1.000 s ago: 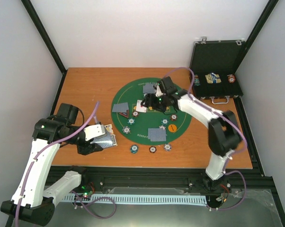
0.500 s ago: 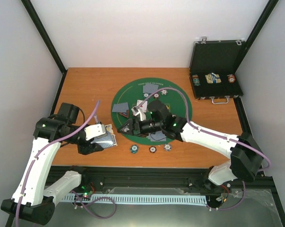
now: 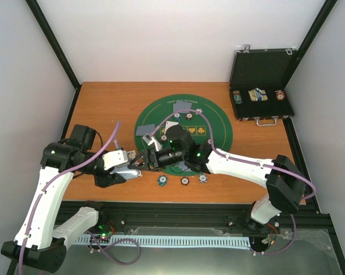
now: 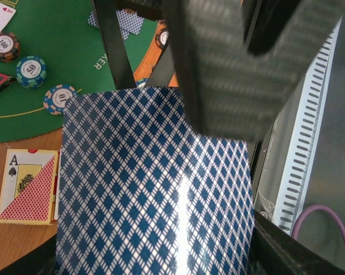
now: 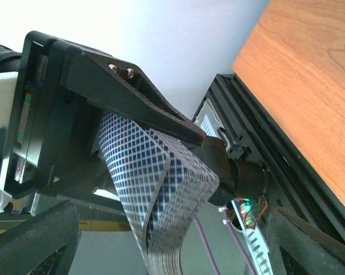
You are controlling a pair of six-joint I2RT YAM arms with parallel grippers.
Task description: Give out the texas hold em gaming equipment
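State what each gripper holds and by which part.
Left gripper clamps the card deck by its opposite edges; right gripper is open, holding nothing.

Left arm (image 3: pixel 43 195) and right arm (image 3: pixel 241 166) have white shells, black joints and purple cables (image 4: pixel 320 208).

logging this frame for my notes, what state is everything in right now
deck of cards: held, patterned back showing
left end effector: shut on the deck of cards
right end effector: open, at the deck, not gripping
black case: lid open
poker chips: lying flat, unstacked
cards on the mat: one face up, others face down
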